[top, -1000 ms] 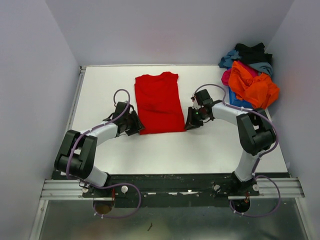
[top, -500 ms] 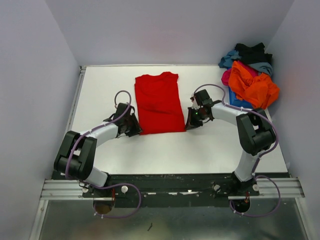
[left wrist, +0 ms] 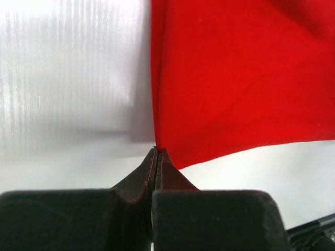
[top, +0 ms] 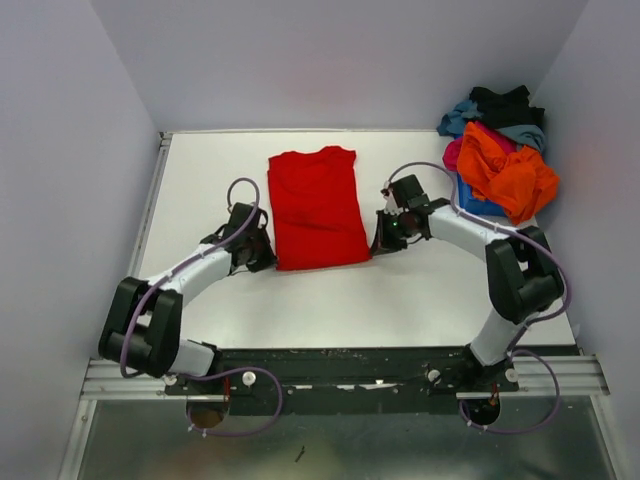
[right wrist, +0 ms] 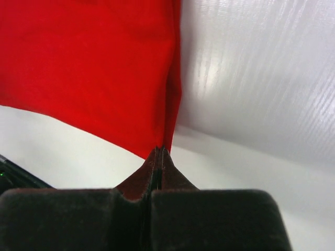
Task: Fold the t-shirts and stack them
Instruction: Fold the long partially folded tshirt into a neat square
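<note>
The left gripper [left wrist: 157, 155] has its jaws pressed fully together on the near-left hem corner of the red t-shirt [top: 315, 205]. The right gripper [right wrist: 159, 151] pinches the near-right hem corner in the same way, with only a sliver of cloth between its tips. Both wrist views show the red fabric running straight out from the fingertips, away from the arms, and lifted slightly off the white table [top: 420, 290]. From above, the shirt is a narrow upright rectangle between the two grippers, collar at the far end, and it looks already folded in lengthwise. The step in hand appears to be the crosswise fold. Both arms would need to keep lifting the hem evenly, carry it towards the collar and lay it down square without dragging the lower layer. The orange t-shirt [top: 505, 170] tops a crumpled heap of other shirts [top: 490, 110] at the far right corner, well apart from both grippers.
</note>
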